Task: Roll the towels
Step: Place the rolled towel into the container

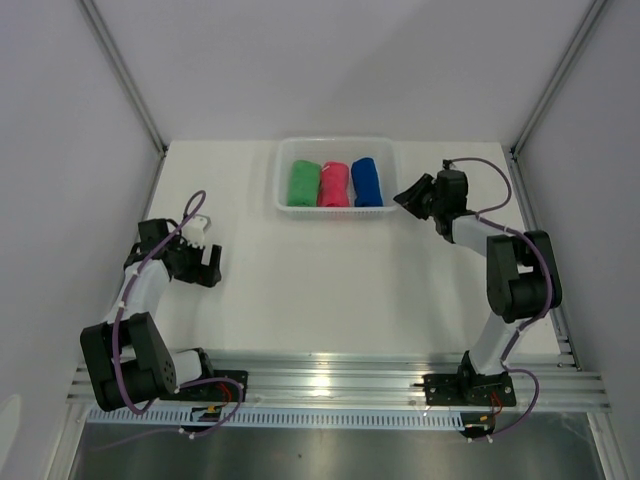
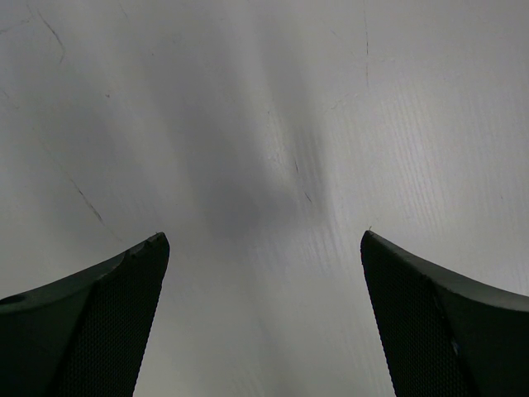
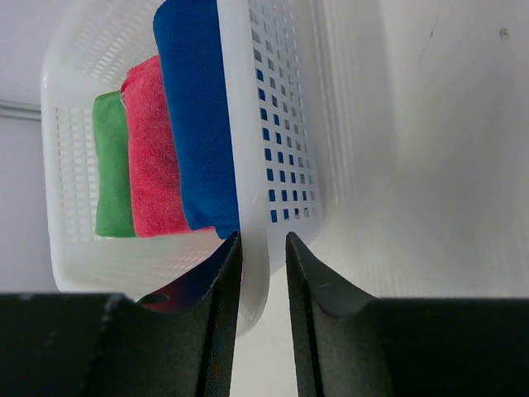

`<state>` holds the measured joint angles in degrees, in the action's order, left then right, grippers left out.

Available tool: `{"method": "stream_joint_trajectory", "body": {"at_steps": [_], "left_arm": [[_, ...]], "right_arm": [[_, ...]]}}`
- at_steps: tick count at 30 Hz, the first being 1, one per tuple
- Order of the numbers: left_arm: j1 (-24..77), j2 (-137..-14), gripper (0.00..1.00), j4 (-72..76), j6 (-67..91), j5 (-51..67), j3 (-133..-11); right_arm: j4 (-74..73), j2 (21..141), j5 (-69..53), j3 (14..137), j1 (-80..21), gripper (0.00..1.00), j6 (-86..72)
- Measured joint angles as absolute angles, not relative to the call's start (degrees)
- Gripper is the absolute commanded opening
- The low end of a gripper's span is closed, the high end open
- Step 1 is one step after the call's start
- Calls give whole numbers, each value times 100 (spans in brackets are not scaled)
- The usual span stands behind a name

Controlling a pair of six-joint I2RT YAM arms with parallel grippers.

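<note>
**A:** Any lettering, label, brand or number to read?

**B:** None that I can make out. The white slotted basket (image 3: pixel 281 124), its wall standing between the fingers of the right claw (image 3: pixel 263 240), shows plain plastic.

**A:** And the surface (image 2: pixel 264 124) ahead of the left claw (image 2: pixel 264 240)?

**B:** Faint scratches (image 2: pixel 83 203), no signs. From above, any print is too small to tell.

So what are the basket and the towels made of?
The basket looks like hard white plastic, smooth, with moulded square holes. The green towel, pink towel and blue towel look like soft matte cloth, maybe microfibre: the pink one's surface looks fuzzy.
</note>
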<state>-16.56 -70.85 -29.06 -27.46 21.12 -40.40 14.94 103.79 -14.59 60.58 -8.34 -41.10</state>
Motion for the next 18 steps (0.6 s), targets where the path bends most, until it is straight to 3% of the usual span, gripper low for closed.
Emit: {"method": "stream_joint_trajectory", "body": {"at_steps": [6,12,16,18], "left_arm": [[-1656,-7087,100,-2899,-2751,2112,-4007],[-1656,-7087,99,-2899,-2753,2115,-4007],[-1658,-7085,100,-2899,-2755,2115,-4005],[-1658,-7085,100,-2899,-2759,2115,-4005]], "right_arm": [[1503,10053,-1197,5706,-985,31,-4283],[1444,9981,-1061,5634,-1052,48,-4335],[1083,9867,-943,5758,-980,71,-4082],[635,9769,-864,6082,-950,77,-3824]]}}
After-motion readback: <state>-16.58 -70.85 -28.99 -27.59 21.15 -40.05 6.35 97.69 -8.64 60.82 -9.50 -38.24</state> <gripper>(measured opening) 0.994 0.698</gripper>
